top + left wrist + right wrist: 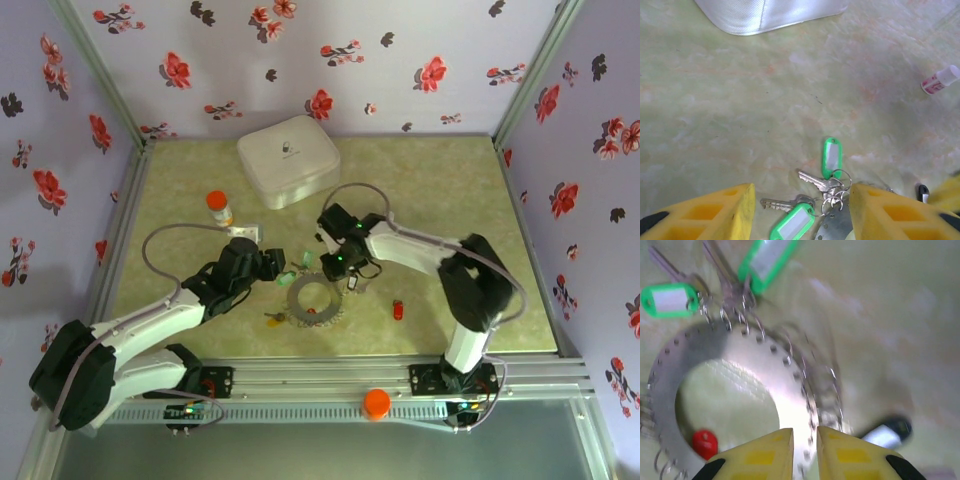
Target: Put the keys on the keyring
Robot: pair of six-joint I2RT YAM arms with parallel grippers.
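Watching the right gripper (pixel 805 432), you see its yellow fingers drawn nearly together over the outer rim of the keyring (pixel 765 355). Blur keeps you from telling whether they pinch the plate or only hover above it. If it is a pinch, expect trouble. Hard plastic on smooth metal is likely to slip, and a tilted ring would swing its hanging loops and drag the keys (pixel 812 181) across the table (pixel 450 180).

Your left gripper (pixel 801 200) is about half open and grasps nothing. It hovers well above the green-tagged keys, which lie bunched and overlapping. Closing there would catch nothing, as the fingers are too high.

The keyring lies flat close to the table's near edge, about midway along it, between the two grippers. A red-headed key (pixel 398 310) sits well apart from the ring, toward the near right corner, and a sweeping arm could knock it away.

The ring is a broad, flat silvery disc with a large round hole. Small holes run round its outer edge, and thin wire split loops hang from many of them. The tags are glossy rounded plastic with white inserts, and the key blades are slim bright metal. The tabletop looks smooth and faintly marbled green.
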